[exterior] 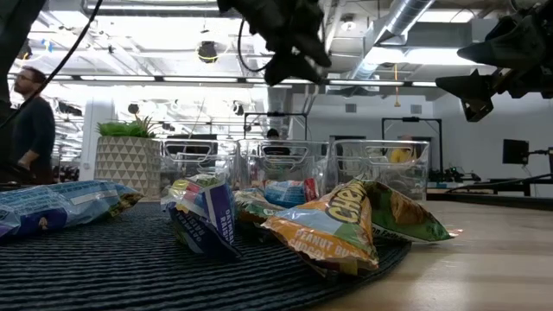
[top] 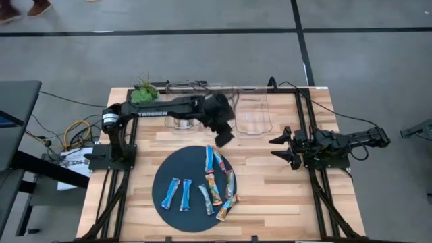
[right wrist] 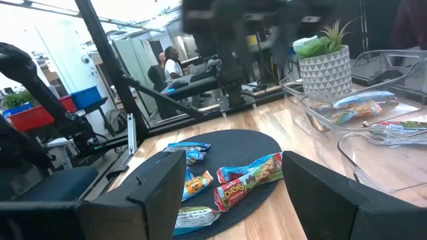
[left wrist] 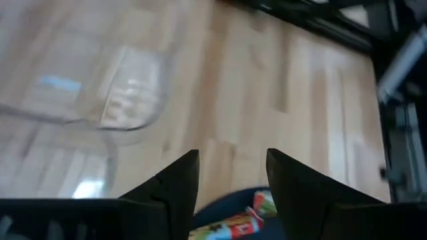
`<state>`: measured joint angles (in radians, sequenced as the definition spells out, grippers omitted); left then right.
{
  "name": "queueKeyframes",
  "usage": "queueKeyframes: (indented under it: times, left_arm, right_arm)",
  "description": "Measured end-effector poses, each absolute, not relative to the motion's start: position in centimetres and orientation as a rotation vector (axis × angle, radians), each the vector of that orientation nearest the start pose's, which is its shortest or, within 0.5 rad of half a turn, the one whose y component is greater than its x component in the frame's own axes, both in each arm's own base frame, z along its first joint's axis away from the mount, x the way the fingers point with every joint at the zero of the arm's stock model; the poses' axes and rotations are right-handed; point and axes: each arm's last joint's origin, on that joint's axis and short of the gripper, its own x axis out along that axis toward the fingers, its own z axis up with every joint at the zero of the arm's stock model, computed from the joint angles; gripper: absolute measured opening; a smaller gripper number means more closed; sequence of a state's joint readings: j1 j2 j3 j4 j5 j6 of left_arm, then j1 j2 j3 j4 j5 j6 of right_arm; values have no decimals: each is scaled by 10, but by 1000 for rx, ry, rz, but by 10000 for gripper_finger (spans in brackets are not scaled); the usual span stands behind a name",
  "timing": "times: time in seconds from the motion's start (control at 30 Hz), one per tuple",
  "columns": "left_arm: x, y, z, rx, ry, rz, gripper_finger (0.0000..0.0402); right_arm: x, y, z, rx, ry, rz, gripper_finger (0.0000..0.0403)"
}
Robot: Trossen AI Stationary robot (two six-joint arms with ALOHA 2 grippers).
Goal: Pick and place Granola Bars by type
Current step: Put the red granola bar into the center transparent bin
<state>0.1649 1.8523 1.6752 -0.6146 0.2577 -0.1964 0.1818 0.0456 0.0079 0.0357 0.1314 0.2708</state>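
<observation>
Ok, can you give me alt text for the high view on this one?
Left gripper, open and empty, hangs between clear bins and a dark round mat holding scattered granola bars. Right gripper waits at the wooden table's right side.

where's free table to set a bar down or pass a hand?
Bare wood between the dark round mat and the right gripper, and below the right arm. A narrower strip lies left of the mat. Crowded: the mat's right half with Granola Bars, and the clear bins under the left gripper.
</observation>
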Motion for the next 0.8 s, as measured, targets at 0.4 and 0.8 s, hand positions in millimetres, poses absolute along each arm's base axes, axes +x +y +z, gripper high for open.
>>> queueKeyframes:
  times: [0.4,0.8]
  left_arm:
    - [398,-12,293,410,898,-449,167]
    - [399,-30,263,986,1022,-487,167]
  right_arm:
    - [99,14,166,270,9,50,244]
    - [99,14,166,271,9,50,244]
